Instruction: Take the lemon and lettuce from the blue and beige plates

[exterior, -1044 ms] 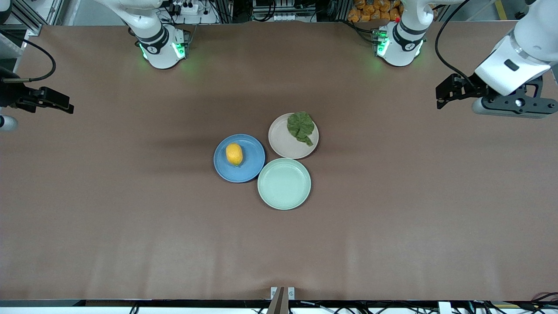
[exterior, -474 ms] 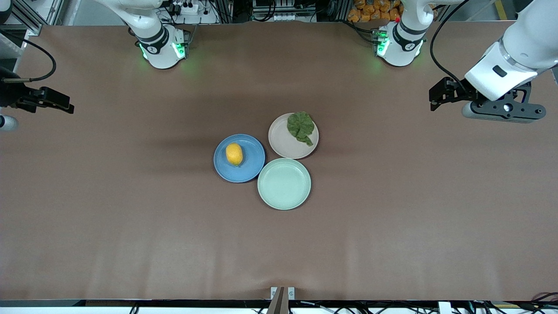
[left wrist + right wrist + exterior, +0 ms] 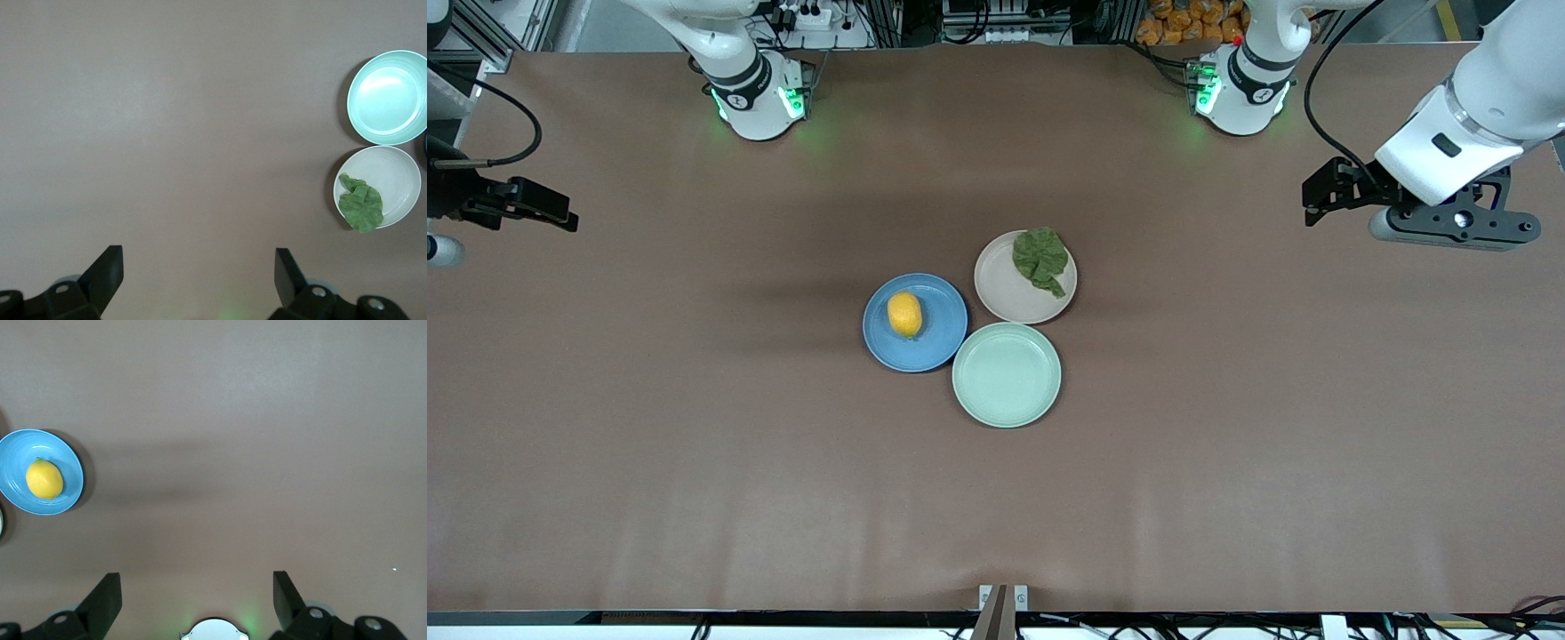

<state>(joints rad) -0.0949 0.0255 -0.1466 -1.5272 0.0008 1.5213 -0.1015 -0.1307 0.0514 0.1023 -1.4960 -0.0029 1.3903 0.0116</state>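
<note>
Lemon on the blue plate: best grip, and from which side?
Come straight down from above and pinch the lemon across its narrow middle. It lies on its side on the blue plate, long axis pointing toward the robots' bases, so the fingers should close across that axis; the plate's rim hinders a sideways approach.

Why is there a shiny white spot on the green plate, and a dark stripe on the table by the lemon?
Left wrist view: overhead light glares off the mint-green plate, bleaching its middle. Right wrist view: a soft dark shadow band stretches across the table from the blue plate holding the lemon. Front view: the same faint band lies beside the plates.
</note>
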